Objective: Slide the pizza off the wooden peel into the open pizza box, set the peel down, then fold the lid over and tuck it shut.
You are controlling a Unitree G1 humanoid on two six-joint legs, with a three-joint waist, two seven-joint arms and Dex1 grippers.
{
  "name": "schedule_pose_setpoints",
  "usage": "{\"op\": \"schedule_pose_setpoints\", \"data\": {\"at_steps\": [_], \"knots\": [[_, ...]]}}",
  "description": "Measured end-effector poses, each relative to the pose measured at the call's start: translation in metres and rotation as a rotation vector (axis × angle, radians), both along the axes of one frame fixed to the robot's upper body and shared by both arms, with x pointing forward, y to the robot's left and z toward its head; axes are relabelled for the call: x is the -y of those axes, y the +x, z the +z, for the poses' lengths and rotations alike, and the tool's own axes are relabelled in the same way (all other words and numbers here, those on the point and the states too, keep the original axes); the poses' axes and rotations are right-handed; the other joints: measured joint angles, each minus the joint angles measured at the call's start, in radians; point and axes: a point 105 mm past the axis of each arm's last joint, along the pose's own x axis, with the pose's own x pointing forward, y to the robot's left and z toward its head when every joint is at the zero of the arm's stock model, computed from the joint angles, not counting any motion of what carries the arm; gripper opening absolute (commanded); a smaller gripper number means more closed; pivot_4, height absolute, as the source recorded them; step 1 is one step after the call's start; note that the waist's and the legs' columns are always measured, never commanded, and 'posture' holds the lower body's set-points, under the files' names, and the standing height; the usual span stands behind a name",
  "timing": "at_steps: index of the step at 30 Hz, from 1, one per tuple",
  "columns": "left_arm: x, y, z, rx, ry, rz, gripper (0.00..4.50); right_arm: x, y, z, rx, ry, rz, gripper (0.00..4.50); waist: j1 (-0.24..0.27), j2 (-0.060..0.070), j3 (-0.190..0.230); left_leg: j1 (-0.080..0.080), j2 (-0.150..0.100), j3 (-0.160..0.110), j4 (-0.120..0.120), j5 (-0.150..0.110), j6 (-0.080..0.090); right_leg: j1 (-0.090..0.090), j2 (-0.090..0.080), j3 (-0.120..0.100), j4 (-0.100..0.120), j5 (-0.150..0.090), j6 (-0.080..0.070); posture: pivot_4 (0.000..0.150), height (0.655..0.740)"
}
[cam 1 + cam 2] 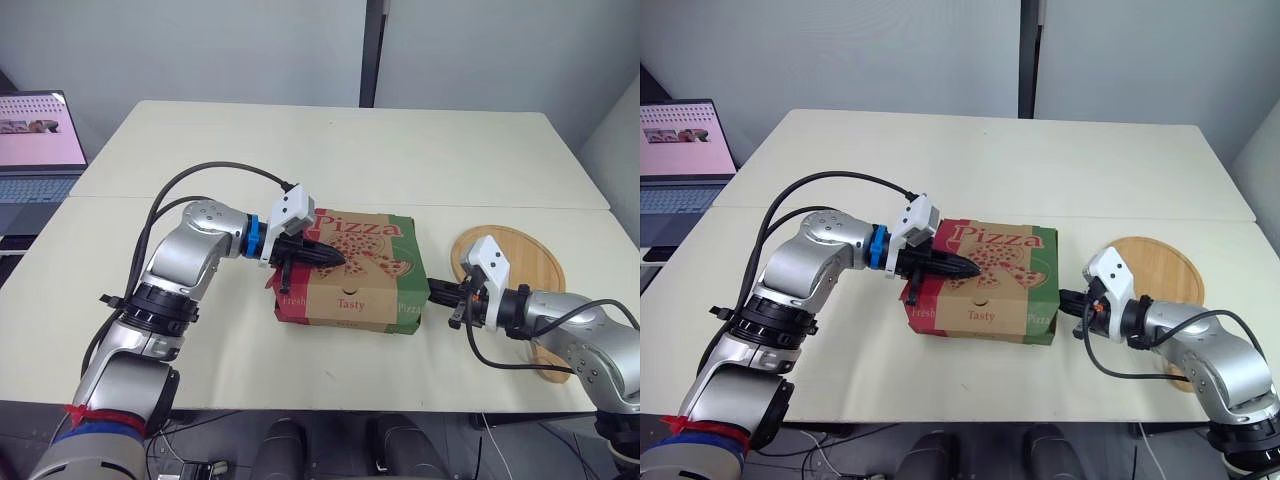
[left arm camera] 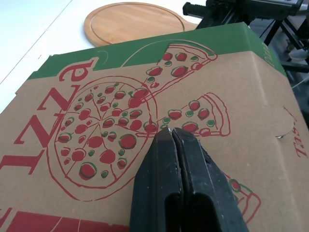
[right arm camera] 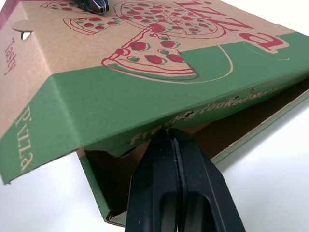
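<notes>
Box [image 1: 345,305] sits mid-table w/ lid [image 1: 375,232] folded down over it; pizza presumably inside, can't see it. L gripper [image 1: 338,260], fingers pinched together on nothing, has its tips on the lid top, prob. to hold it flat. R gripper [image 3: 170,131], also clenched empty, points at the green side flap [image 3: 96,111], which hangs outside the wall w/ a gap under it, so tuck not yet done there. Peel [image 1: 522,250] lies bare on table [image 1: 330,150] just right of box, out of the way.

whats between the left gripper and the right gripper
The pizza box: left gripper on its lid, right gripper at its green side, seen in the left eye view.
</notes>
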Motion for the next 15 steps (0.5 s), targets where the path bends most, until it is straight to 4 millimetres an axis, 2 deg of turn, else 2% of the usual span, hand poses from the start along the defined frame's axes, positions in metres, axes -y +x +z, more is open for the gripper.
{"op": "schedule_pose_setpoints", "data": {"at_steps": [7,12,15], "knots": [[0.001,0.002,0.0,0.007,0.01,-0.001,0.01,0.004,0.003,-0.003,0.024,-0.038,-0.014,0.0,0.0,0.0,0.0,0.0,0.0,0.0,0.0,0.0,0.0,0.0,0.0,0.0,0.0,0.0,0.0,0.15,0.74],[0.0,0.004,-0.003,0.008,0.016,0.007,0.01,0.02,-0.004,-0.012,0.01,-0.103,-0.029,0.0,0.002,0.0,0.0,0.0,0.0,0.0,0.0,0.0,0.0,0.0,0.0,0.0,0.0,0.0,0.0,0.15,0.74],[-0.001,0.004,-0.004,0.012,0.024,0.011,0.01,0.039,-0.008,-0.009,0.028,-0.16,-0.05,0.0,0.002,0.0,0.0,0.0,0.0,0.0,0.001,0.0,0.0,0.0,0.0,0.0,0.0,0.0,0.0,0.15,0.74]]}}
